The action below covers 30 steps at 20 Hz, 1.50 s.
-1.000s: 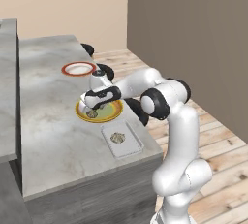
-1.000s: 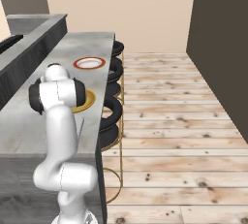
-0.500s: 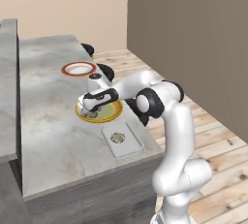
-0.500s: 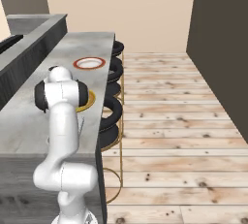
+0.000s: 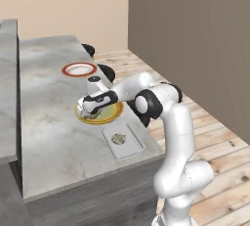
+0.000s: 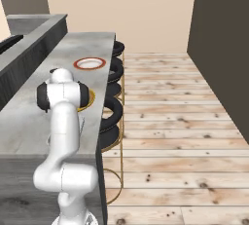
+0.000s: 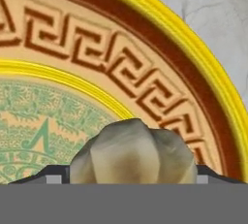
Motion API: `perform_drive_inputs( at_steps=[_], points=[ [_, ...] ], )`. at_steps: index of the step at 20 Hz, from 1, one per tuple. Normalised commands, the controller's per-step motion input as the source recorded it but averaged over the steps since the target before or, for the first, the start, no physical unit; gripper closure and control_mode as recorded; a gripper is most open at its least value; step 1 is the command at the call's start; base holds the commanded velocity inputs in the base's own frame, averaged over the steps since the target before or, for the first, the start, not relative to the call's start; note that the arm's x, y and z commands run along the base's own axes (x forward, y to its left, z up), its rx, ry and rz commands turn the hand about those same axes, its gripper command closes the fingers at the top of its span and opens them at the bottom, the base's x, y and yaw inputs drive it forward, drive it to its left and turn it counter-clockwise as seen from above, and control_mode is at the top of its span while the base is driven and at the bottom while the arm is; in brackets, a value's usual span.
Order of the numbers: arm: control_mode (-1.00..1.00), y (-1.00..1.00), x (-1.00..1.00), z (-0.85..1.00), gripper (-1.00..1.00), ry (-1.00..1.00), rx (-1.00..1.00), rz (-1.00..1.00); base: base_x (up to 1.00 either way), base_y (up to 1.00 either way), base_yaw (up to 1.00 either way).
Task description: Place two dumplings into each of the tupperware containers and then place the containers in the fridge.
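Observation:
My gripper is down over the yellow-rimmed green plate, at its left side. In the hand view a grey-tan dumpling lies on the plate between the two dark fingertips, which flank it closely; the gripper is open around it. One tupperware container lies on the counter in front of the plate and holds one dumpling. The fridge is out of view.
A red-rimmed white plate lies farther back on the grey counter. Black round stools line the counter's right edge. A raised ledge runs along the left. Wooden floor lies to the right.
The hand has sunk a little lower onto the yellow-rimmed plate. The red-rimmed plate and the container have not moved.

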Motion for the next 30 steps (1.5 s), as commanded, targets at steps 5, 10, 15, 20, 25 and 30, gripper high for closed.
perform_drive_inputs(
  at_steps=[5, 10, 15, 20, 25, 30],
  points=[
    [-1.00, -0.19, -0.37, -0.13, 1.00, 0.03, 0.05, -0.08, 0.00, 0.00, 0.00],
    [-1.00, -0.59, -0.81, 0.66, 1.00, -0.04, 0.05, -0.04, 0.00, 0.00, 0.00],
    [-1.00, -0.85, -0.94, 0.82, 1.00, -0.09, 0.10, -0.01, 0.00, 0.00, 0.00],
    [-1.00, -0.89, -1.00, 0.06, 1.00, -0.03, 0.04, -0.04, 0.00, 0.00, 0.00],
    [-1.00, -0.22, -0.71, -0.17, 1.00, 0.03, 0.00, 0.00, 0.00, 0.00, 0.00],
    [-1.00, 0.01, 0.18, -0.30, 1.00, 0.22, -0.02, 0.00, 0.00, 0.00, 0.00]
  ],
)
